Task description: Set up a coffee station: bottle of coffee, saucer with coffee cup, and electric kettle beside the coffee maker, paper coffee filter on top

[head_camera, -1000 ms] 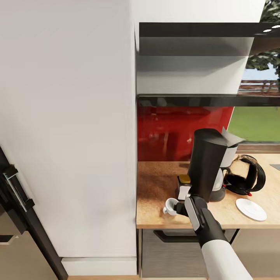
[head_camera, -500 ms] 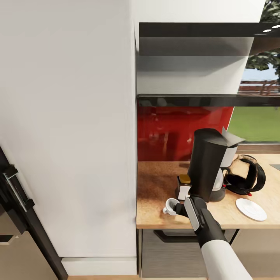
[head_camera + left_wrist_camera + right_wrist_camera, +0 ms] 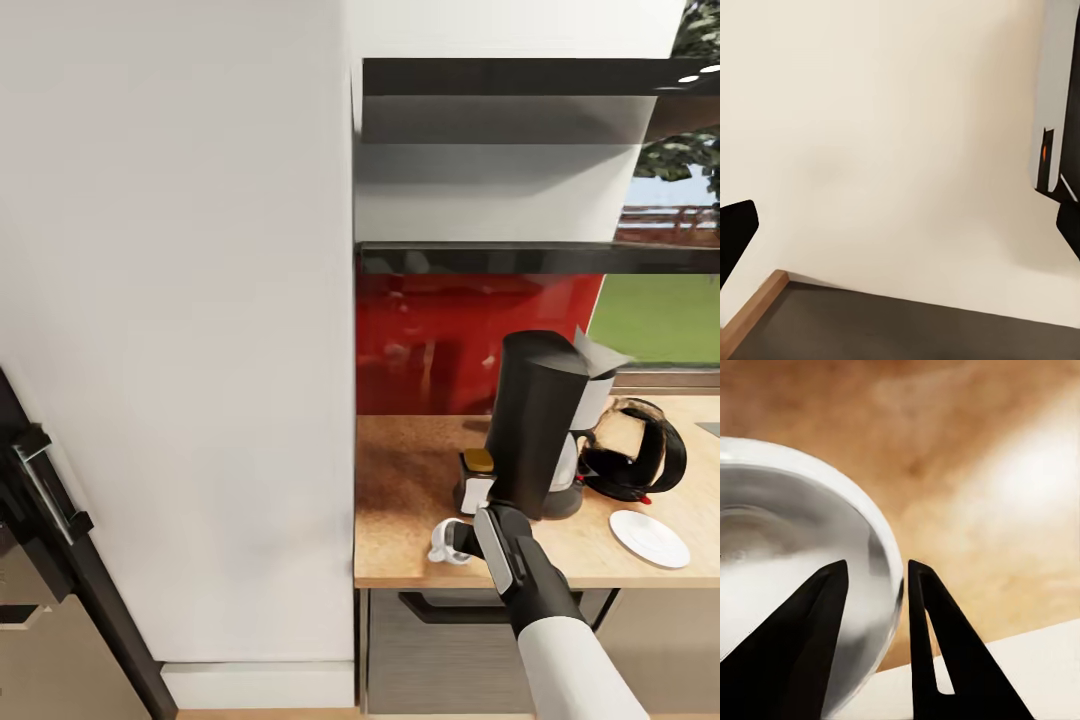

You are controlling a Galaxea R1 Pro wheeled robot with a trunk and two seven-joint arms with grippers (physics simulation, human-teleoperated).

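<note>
Right end effector reaches forward and to the left from a white forearm with a dark grey wrist, low over the front edge of the table. Its two black, wedge-shaped fingers are pinched narrowly over the rim of the coffee cup, one finger inside the glossy white bowl and one outside. The cup is small, smooth and rounded, and it sits close to the table's front edge, near its left corner.

Just behind it stands the bottle of coffee, dark with a white label and a brown-orange cap, touching or nearly touching the coffee maker, a tall matte black tower with a pale middle. On the far side of the machine sits the electric kettle, rounded clear glass with a black handle. The saucer, a flat plain white disc, lies near the front edge, well apart from the cup. The table is a warm, mottled wood-look slab.

The left wrist view shows dark finger tips far apart before a cream wall.
</note>
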